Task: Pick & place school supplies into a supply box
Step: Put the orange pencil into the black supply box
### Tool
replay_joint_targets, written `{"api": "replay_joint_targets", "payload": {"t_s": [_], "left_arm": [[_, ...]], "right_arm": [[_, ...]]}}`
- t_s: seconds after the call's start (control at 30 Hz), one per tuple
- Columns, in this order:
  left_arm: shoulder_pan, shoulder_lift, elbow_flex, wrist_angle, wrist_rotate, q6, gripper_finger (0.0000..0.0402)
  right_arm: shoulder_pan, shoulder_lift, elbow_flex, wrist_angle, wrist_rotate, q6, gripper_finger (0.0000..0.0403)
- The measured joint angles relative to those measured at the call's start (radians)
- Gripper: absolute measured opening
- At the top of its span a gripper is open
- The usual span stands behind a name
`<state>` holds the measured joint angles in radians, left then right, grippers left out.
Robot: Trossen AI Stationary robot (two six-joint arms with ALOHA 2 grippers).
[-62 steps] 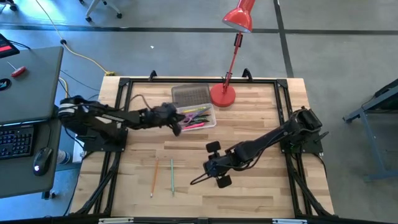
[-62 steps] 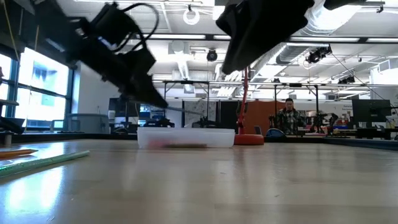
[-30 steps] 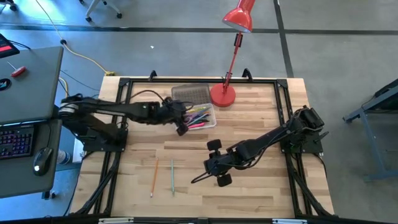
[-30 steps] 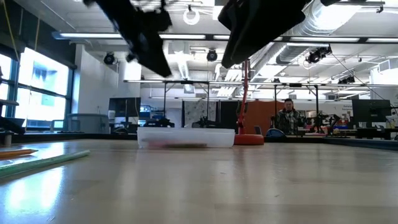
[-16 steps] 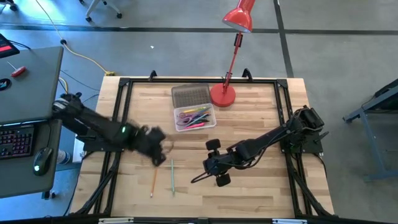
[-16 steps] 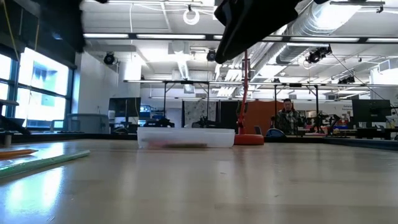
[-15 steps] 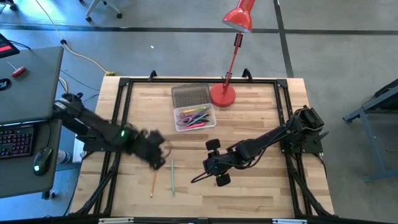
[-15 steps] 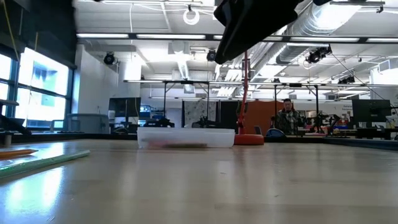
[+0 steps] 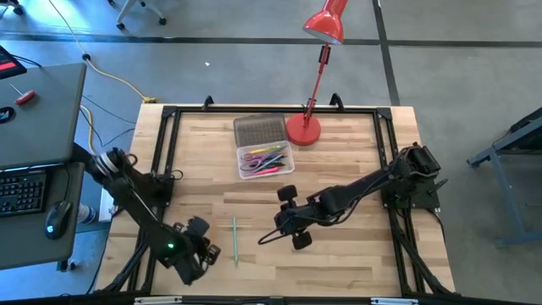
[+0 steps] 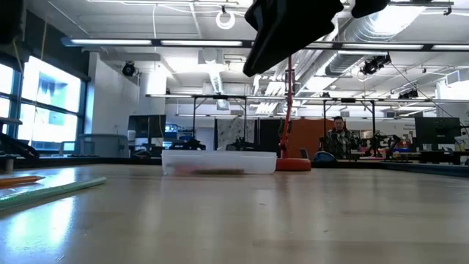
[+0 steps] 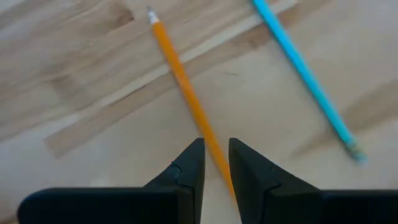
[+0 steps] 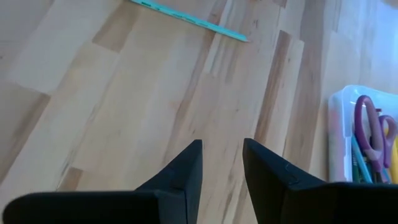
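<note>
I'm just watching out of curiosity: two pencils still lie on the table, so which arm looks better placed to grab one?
Left. Its gripper hovers open, straddling the orange pencil; the right gripper is empty at mid-table.

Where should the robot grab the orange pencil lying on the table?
Probably mid-shaft, from straight above. The orange pencil lies flat on the wooden table, thin and long, so fingers should close across its width. The left end effector already straddles it, open.

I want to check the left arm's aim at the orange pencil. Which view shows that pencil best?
The left wrist view: the orange pencil lies large on the wood, running in between the left gripper's fingers. In the high view that gripper hides it. The low view shows only a sliver at its left edge, and the right wrist view misses it.
</note>
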<state>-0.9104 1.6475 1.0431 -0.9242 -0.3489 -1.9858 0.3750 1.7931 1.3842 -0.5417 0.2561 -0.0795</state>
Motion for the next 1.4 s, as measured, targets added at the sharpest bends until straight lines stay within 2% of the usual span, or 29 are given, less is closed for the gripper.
{"api": "replay_joint_targets", "payload": {"t_s": [0.17,0.47,0.57,0.73,0.87,1.03,1.1,1.17,1.3,1.4], "left_arm": [[0.022,0.085,0.000,0.046,-0.023,-0.009,0.0111],[0.095,0.143,0.004,0.036,0.003,0.015,0.0132],[0.108,0.162,0.002,0.015,0.043,0.018,0.0123],[0.111,0.184,0.006,0.010,0.025,0.018,0.0096],[0.110,0.186,0.005,0.015,-0.030,0.021,0.0070],[0.129,0.194,-0.003,-0.007,-0.188,0.025,0.0033],[0.156,0.196,-0.020,0.024,-0.220,0.022,0.0023],[0.189,0.196,-0.055,0.060,-0.256,0.062,0.0020],[0.283,0.202,-0.138,0.263,-0.308,0.251,0.0030],[0.334,0.203,-0.149,0.299,-0.330,0.316,0.0048]], "right_arm": [[-0.017,0.000,0.000,0.002,-0.014,0.001,0.0094],[-0.028,0.000,0.000,0.015,-0.028,0.001,0.0094],[-0.028,0.000,0.000,0.015,-0.028,0.000,0.0094],[-0.028,0.000,0.000,0.016,-0.028,-0.006,0.0094],[-0.028,0.000,0.000,0.017,-0.028,-0.008,0.0094],[-0.028,0.000,0.000,0.016,-0.028,-0.011,0.0094],[-0.028,0.000,0.000,0.015,-0.028,-0.010,0.0094],[-0.028,0.000,0.000,0.016,-0.028,-0.010,0.0094],[-0.028,0.000,0.000,0.015,-0.028,-0.008,0.0094],[-0.028,0.000,0.000,0.015,-0.032,-0.003,0.0094]]}}
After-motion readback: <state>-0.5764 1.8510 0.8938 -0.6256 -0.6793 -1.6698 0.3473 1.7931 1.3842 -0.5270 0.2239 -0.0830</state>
